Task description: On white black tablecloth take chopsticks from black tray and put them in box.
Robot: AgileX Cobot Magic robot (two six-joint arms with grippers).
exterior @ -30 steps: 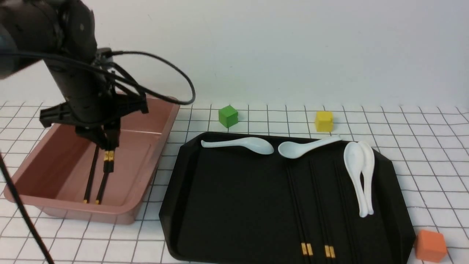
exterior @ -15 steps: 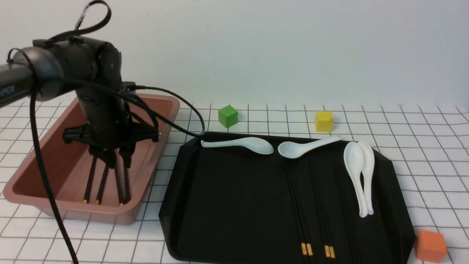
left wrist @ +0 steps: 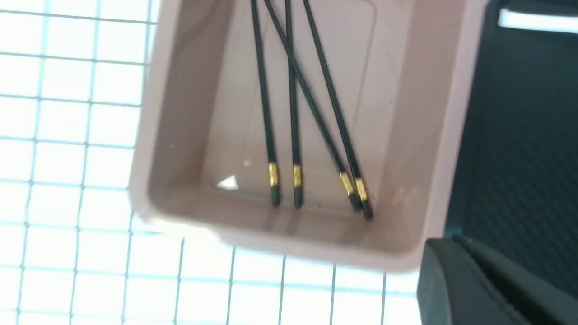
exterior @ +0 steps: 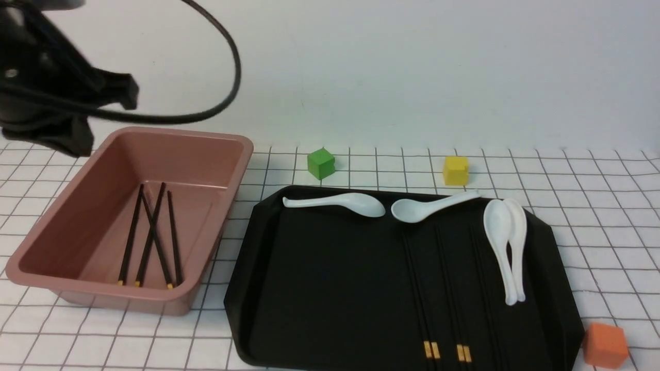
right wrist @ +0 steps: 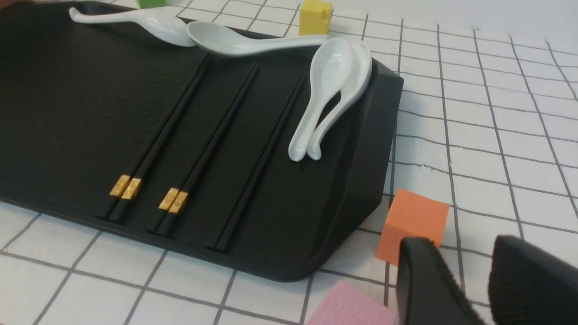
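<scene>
Two pairs of black chopsticks (exterior: 152, 237) lie loose in the pink-brown box (exterior: 242, 154) at the left, one stick crossing another; the left wrist view shows their gold bands (left wrist: 293, 113) near the box's wall (left wrist: 433, 135). My left arm (exterior: 41, 93) hangs high above the box's far left corner. My left gripper (left wrist: 454, 241) is shut and holds nothing. Three more pairs of chopsticks (exterior: 430, 309) (right wrist: 167, 131) lie side by side on the black tray (exterior: 309, 288). My right gripper (right wrist: 463, 243) is open over the tablecloth, just off the tray's near right corner.
White spoons lie on the tray: one (exterior: 340, 202) and another (exterior: 428, 206) along its far edge, two nested (exterior: 505, 242) at the right. A green cube (exterior: 320, 163) and a yellow cube (exterior: 456, 170) stand behind the tray. An orange cube (right wrist: 411, 221) and a pink pad (right wrist: 347, 307) sit by my right gripper.
My left gripper let go of a pair of chopsticks in the box, rose up and to the left out of it, and shut. One stick of that pair now lies across one of the first pair.
</scene>
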